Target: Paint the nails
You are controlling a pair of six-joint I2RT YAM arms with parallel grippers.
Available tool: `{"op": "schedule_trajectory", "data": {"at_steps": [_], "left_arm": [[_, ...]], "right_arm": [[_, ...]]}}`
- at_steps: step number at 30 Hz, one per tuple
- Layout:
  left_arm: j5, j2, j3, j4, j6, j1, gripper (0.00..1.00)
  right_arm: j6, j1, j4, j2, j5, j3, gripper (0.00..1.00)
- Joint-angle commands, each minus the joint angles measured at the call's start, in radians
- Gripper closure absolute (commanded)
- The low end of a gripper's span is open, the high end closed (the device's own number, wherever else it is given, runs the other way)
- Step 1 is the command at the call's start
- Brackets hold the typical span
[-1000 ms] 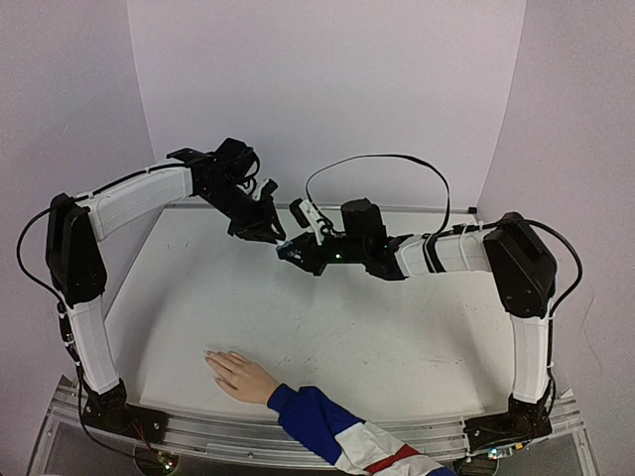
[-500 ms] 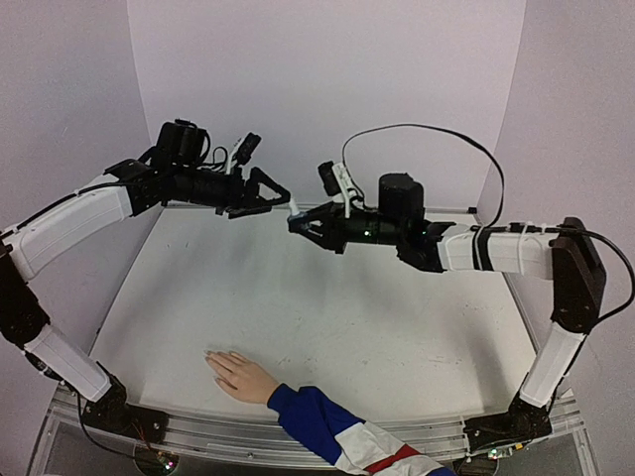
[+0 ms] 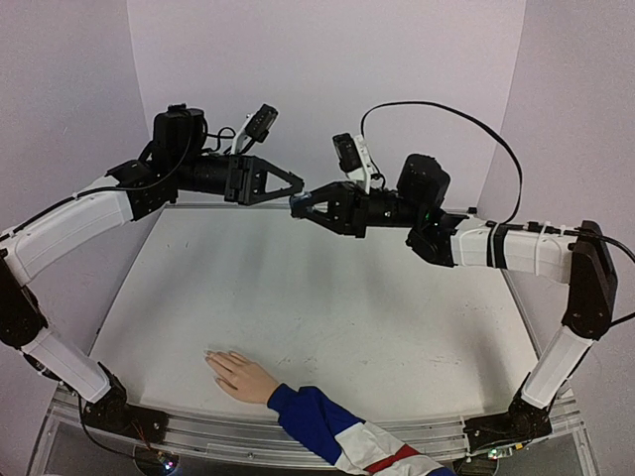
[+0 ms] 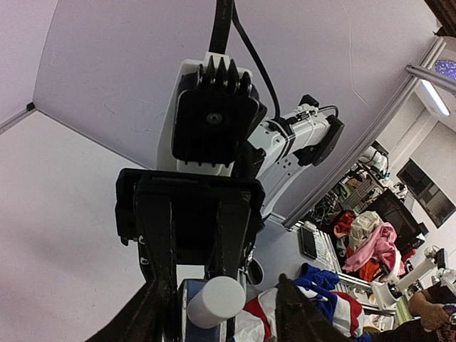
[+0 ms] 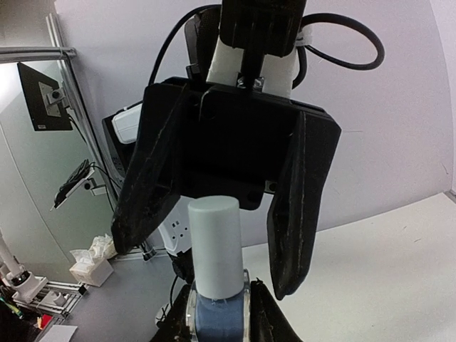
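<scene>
Uncapping, by the look. Held mid-air at 12 o'clock: small blue bottle (image 5: 217, 313), clamped tight in right gripper (image 3: 301, 205). Left gripper (image 4: 224, 313) half open, astride white cylindrical cap (image 5: 216, 246), not gripping. Next, probably: close, twist off. Nails (image 3: 210, 355) of pale flesh-coloured hand (image 3: 238, 375) at 7 o'clock.

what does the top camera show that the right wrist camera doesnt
Only the top view: the hand in its blue, white and red sleeve, flat on the table near the front edge, with both whole arms raised above it.
Only the right wrist view: the white cap up close, standing between the spread fingers of the left gripper.
Both: the right gripper holding the small blue bottle, nose to nose with the left one in mid-air.
</scene>
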Motion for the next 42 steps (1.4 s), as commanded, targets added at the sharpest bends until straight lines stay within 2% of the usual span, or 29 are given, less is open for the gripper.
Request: {"op": "schedule_trajectory", "data": {"at_steps": [1, 3, 6, 10, 12, 14, 17, 18, 19, 20, 22, 24, 25, 30, 31, 33, 34, 35, 37, 39, 42], "left_arm": [[0.036, -0.002, 0.058, 0.069, 0.011, -0.014, 0.53], [0.023, 0.005, 0.062, 0.069, 0.004, -0.015, 0.63], [0.008, 0.01, 0.071, 0.069, -0.001, -0.015, 0.68], [-0.011, 0.018, 0.08, 0.069, 0.0, -0.016, 0.84], [-0.027, 0.02, 0.075, 0.069, 0.003, -0.018, 0.96], [-0.065, 0.016, 0.061, 0.068, 0.009, -0.02, 1.0], [-0.266, -0.016, 0.006, 0.057, 0.009, -0.024, 1.0], [-0.38, -0.032, -0.016, 0.042, 0.005, -0.031, 1.0], [-0.499, -0.046, -0.041, 0.009, 0.004, -0.046, 1.0], [-0.694, -0.057, -0.052, -0.029, 0.004, -0.068, 1.0], [-0.914, -0.05, -0.034, -0.114, 0.004, -0.12, 1.0], [-0.994, -0.022, 0.001, -0.168, -0.019, -0.147, 1.0], [-0.994, -0.009, 0.009, -0.174, -0.043, -0.149, 1.0], [-0.928, 0.028, 0.052, -0.179, -0.071, -0.15, 1.0], [-0.914, 0.025, 0.054, -0.18, -0.068, -0.149, 0.91], [-0.869, 0.011, 0.053, -0.175, -0.046, -0.148, 0.56], [-0.85, -0.001, 0.049, -0.174, -0.036, -0.148, 0.42], [-0.835, -0.013, 0.042, -0.174, -0.03, -0.147, 0.32], [-0.807, -0.046, 0.015, -0.168, -0.026, -0.145, 0.2], [-0.733, -0.086, -0.034, -0.139, -0.033, -0.129, 0.13], [-0.569, -0.144, -0.114, -0.057, -0.077, -0.068, 0.09]], "right_arm": [[0.06, -0.003, 0.148, -0.004, -0.045, 0.034, 1.0], [0.062, -0.003, 0.152, 0.0, -0.049, 0.037, 1.0], [0.063, -0.003, 0.152, 0.008, -0.053, 0.04, 1.0], [0.061, -0.003, 0.15, 0.009, -0.039, 0.037, 1.0], [0.052, -0.003, 0.144, 0.002, -0.004, 0.031, 1.0], [0.0, -0.003, 0.071, -0.018, 0.096, 0.02, 1.0], [-0.138, 0.002, -0.135, -0.063, 0.403, 0.004, 1.0], [-0.193, 0.016, -0.193, -0.08, 0.565, -0.008, 1.0], [-0.251, 0.045, -0.244, -0.095, 0.792, -0.024, 1.0], [-0.315, 0.084, -0.267, -0.102, 1.021, -0.045, 1.0], [-0.464, 0.146, -0.228, -0.081, 1.363, -0.067, 1.0], [-0.613, 0.189, -0.124, -0.033, 1.532, -0.066, 1.0], [-0.638, 0.2, -0.103, -0.017, 1.557, -0.055, 1.0], [-0.641, 0.207, -0.076, 0.017, 1.431, -0.004, 1.0], [-0.641, 0.207, -0.075, 0.016, 1.394, -0.005, 1.0], [-0.622, 0.195, -0.074, 0.001, 1.291, -0.02, 1.0], [-0.597, 0.183, -0.093, -0.008, 1.201, -0.022, 1.0], [-0.566, 0.168, -0.13, -0.019, 1.098, -0.018, 1.0], [-0.499, 0.132, -0.187, -0.041, 0.864, -0.017, 1.0], [-0.409, 0.089, -0.209, -0.057, 0.598, -0.021, 1.0], [-0.255, 0.022, -0.178, -0.047, 0.209, -0.007, 1.0]]}}
